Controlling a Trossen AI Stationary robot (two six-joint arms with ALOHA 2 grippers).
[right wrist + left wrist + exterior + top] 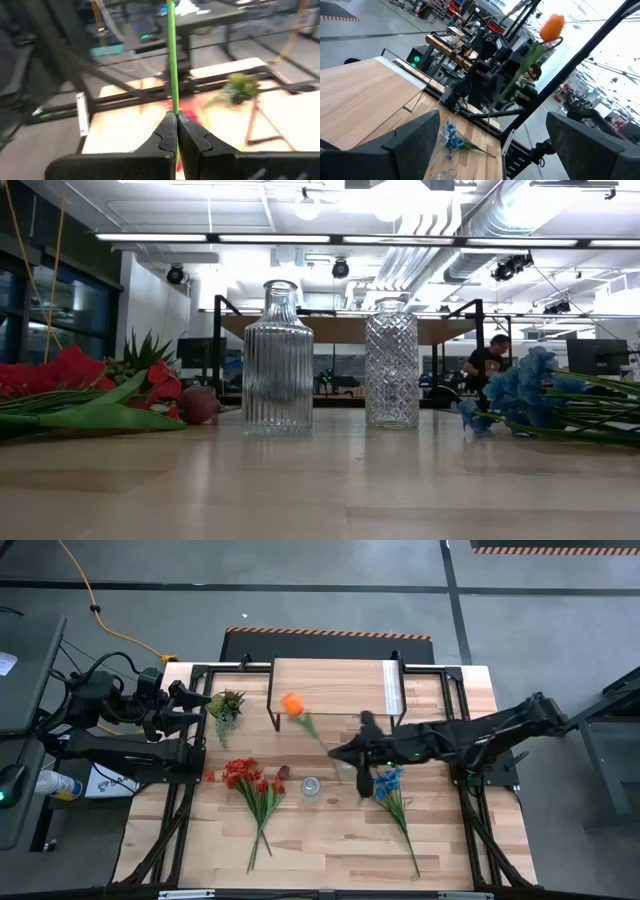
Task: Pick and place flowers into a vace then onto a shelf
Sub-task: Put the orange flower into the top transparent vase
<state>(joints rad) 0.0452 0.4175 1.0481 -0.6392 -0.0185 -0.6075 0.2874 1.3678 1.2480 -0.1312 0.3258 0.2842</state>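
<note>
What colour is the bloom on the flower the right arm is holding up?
Orange: the tulip shows best in the left wrist view.

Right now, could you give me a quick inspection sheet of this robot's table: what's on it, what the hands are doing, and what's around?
Surface: light wooden table, with the shelf at its far edge.
Job's things: orange tulip lifted by its stem; red bunch and blue bunch lying flat; dark maroon tulip by the red bunch; two clear glass vases upright, empty.
Clutter: small green leafy tuft near the shelf.
Hands: right hand shut on the orange tulip's stem above the table's middle; left hand open, waiting at the left edge.
Cables: yellow cable on the floor.
Surroundings: grey floor; a person far behind.
</note>
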